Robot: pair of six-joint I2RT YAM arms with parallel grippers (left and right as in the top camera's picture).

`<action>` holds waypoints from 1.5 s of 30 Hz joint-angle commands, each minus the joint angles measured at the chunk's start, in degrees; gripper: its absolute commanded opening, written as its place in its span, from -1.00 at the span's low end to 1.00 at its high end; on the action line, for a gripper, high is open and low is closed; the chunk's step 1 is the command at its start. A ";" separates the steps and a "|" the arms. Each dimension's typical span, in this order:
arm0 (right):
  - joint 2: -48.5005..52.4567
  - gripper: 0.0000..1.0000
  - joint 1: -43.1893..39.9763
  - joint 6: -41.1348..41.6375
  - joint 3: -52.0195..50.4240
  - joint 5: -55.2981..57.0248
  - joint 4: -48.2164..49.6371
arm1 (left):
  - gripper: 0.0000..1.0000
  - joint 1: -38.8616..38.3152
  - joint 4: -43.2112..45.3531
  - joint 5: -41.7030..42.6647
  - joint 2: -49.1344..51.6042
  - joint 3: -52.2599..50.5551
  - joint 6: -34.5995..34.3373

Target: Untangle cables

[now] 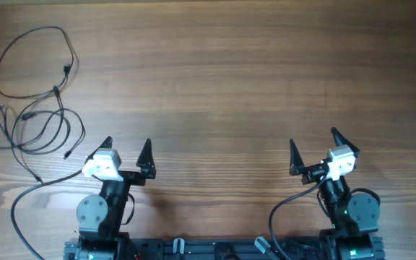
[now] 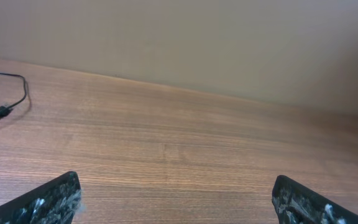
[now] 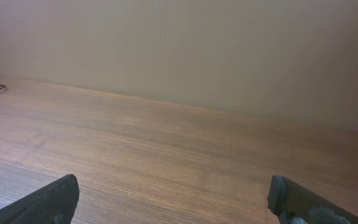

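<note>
Overhead camera looking straight down from well above the wooden counter, near edge toward the frame bottom, each wrist camera low and close to the wood, facing the far edge and wall, cables by the left edge shared across all three views

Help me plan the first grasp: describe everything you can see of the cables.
The cables are thin black cords with small plug ends, lying flat in loose overlapping loops at the wooden table's far left. They cross near the bunch's middle. Nothing holds them; the left hand sits apart, open.
</note>
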 commanded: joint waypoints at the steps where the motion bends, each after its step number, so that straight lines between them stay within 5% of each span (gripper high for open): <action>1: -0.87 1.00 -0.35 -0.48 -0.07 0.74 0.17 | 1.00 0.26 -0.02 -1.77 -0.63 -0.59 1.07; 45: -0.87 0.99 -0.35 -0.48 -0.07 0.74 0.17 | 1.00 0.63 0.02 -0.72 -0.52 -0.59 3.89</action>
